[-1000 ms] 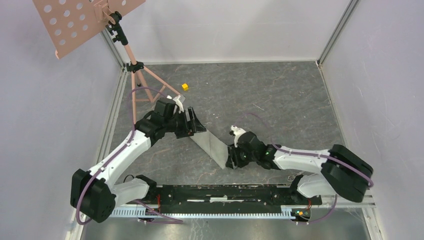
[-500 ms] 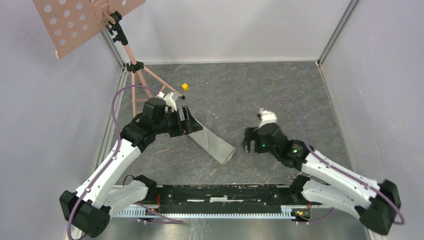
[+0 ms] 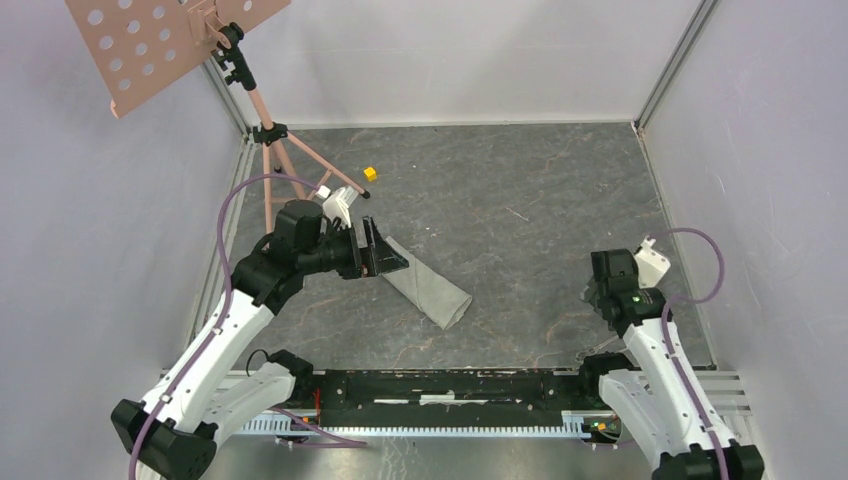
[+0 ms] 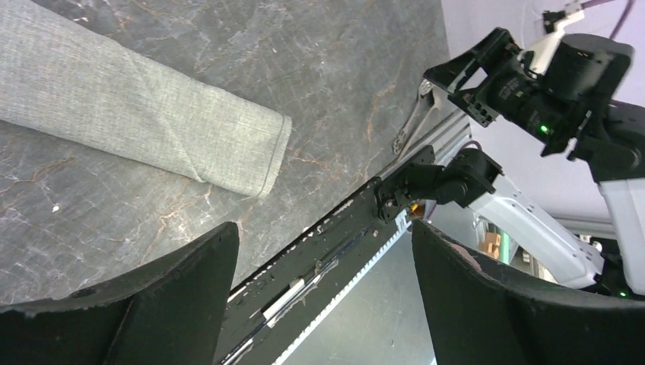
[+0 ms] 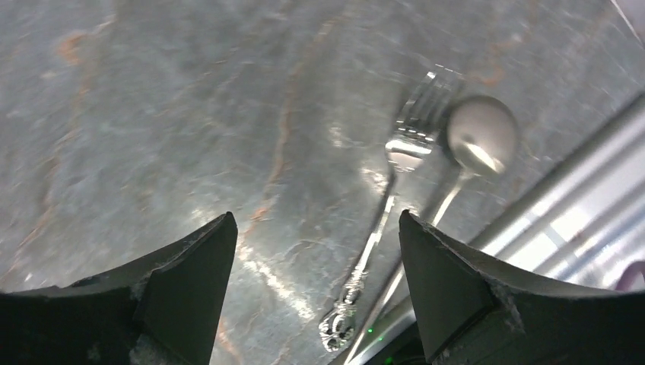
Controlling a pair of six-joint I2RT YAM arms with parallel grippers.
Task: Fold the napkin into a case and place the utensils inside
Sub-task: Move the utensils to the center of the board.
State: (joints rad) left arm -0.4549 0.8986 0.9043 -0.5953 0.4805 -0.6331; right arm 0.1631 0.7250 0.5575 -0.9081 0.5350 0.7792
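**Crowded cutlery, and a case nobody is holding**

Nearest the arms' bases, on the right, the right fingers (image 5: 182, 304) are spread wide and hold nothing. They are aimed down at the fork (image 5: 395, 156) and spoon (image 5: 479, 137), which lie flat on the tabletop (image 3: 540, 190) just beside the near rail. The two heads sit close together, and the handles run so near each other that I cannot tell whether they touch. That is the first risk: a pinch meant for one piece could catch or drag the other. Thin, shiny metal lying flat on a hard surface could also slide out of the grip.

Further in, at mid-table, the case (image 3: 428, 287) lies as a narrow folded strip, well apart from the utensils. The left fingers (image 4: 175, 304) are wide apart and empty at its far-left end, gripping none of the cloth. With the cloth unpinned, pushing cutlery in could shove it along or undo the fold.

The case is the only container. Nothing shows inside it, and I cannot tell which end is its mouth.

Farthest back are a small yellow cube (image 3: 370, 173) and a pink stand (image 3: 265, 130).
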